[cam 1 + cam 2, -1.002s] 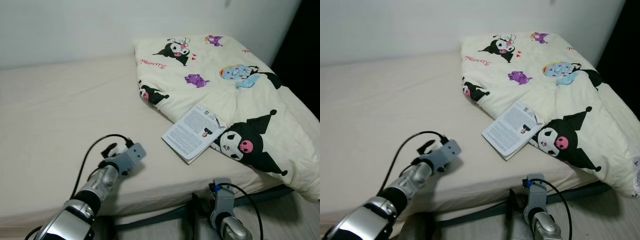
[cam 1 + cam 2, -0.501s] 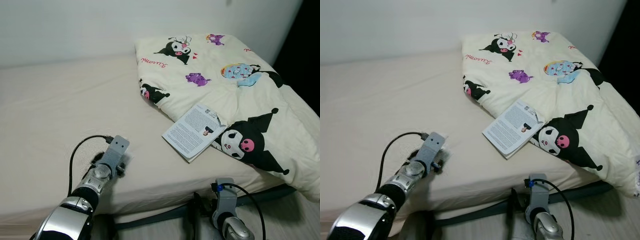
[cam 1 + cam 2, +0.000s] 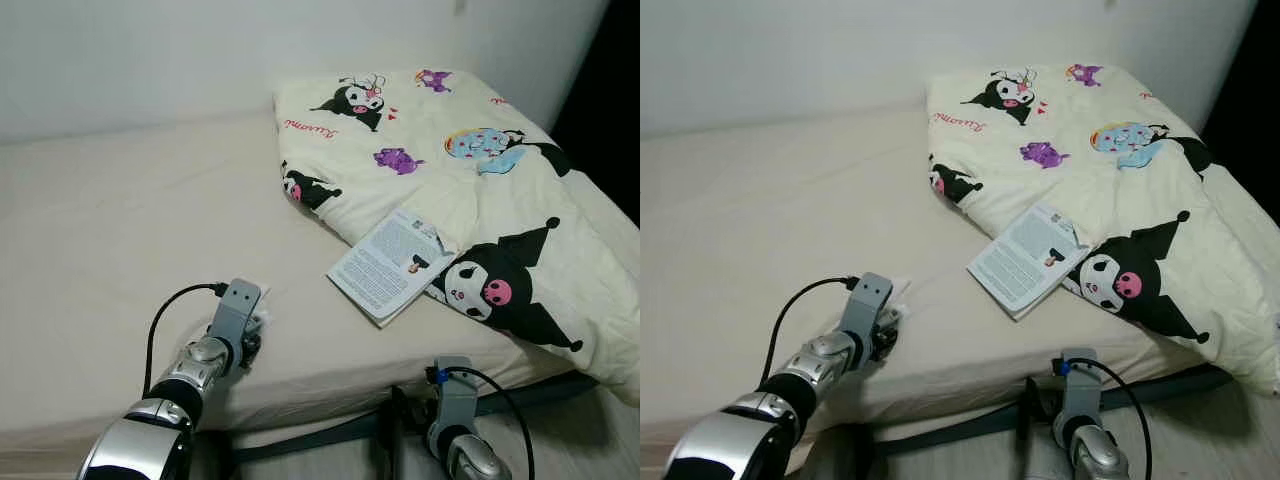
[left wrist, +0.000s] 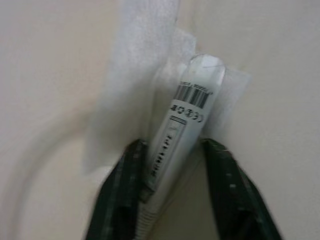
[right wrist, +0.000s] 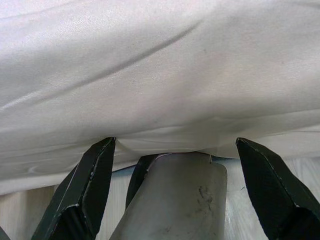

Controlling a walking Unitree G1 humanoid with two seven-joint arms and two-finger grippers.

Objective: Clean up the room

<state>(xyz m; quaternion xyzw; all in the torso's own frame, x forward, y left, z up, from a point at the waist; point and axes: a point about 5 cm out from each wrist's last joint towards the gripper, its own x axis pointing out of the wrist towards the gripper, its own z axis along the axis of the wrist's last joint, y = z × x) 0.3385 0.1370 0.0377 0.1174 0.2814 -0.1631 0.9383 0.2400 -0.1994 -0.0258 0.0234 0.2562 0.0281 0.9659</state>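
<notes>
A white tube [image 4: 182, 130] with a barcode lies on a white tissue [image 4: 135, 85] on the beige bed sheet [image 3: 120, 220]. My left gripper [image 4: 172, 147] rests low on the sheet near the bed's front edge, open, with a black finger [image 4: 125, 190] on each side of the tube's near end. From the head, the tissue [image 3: 898, 290] peeks out just beyond the left wrist [image 3: 238, 305]. My right gripper [image 5: 175, 142] hangs open below the mattress edge, its arm [image 3: 455, 400] low at the front.
A cream quilt [image 3: 470, 170] with cartoon prints covers the bed's right side. A closed booklet [image 3: 395, 265] lies at the quilt's near edge. A white wall runs behind the bed. Wooden floor [image 3: 1200, 430] shows at the lower right.
My left arm swung left and came down onto the sheet, its fingers now straddling the tube on the tissue. The right arm stayed put.
</notes>
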